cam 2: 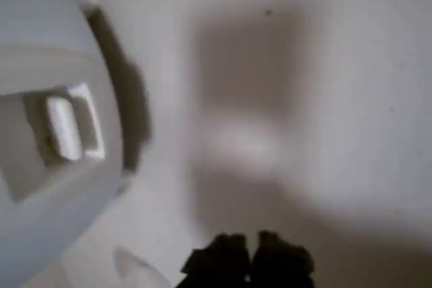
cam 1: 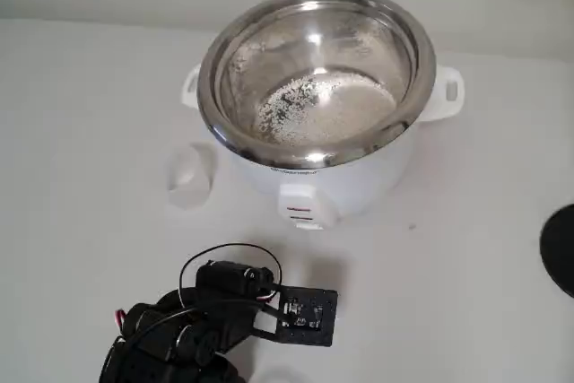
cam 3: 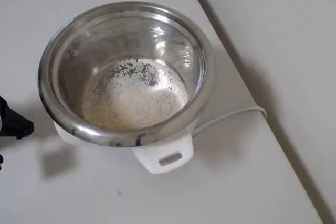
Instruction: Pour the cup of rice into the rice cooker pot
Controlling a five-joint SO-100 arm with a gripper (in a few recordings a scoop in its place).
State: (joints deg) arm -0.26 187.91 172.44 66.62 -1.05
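The rice cooker pot (cam 1: 316,6) is a shiny steel bowl in a white cooker body (cam 1: 359,181), standing at the middle back of the table. The rice (cam 1: 314,107) lies as a pale grainy layer on its bottom, also seen in the overhead view as rice (cam 3: 134,98) inside the pot (cam 3: 123,8). The small whitish cup (cam 1: 190,175) stands on the table just left of the cooker, apart from the arm. My black arm (cam 1: 215,311) is folded low at the front edge. In the blurred wrist view my gripper (cam 2: 248,261) looks shut with nothing in it, above bare table to the right of the cooker body (cam 2: 47,187).
A dark round object (cam 1: 560,248) shows at the right edge. A white cable (cam 3: 231,116) runs from the cooker toward the table's edge (cam 3: 247,72), which cuts diagonally through the overhead view. The cooker's handles (cam 1: 444,91) stick out at both sides.
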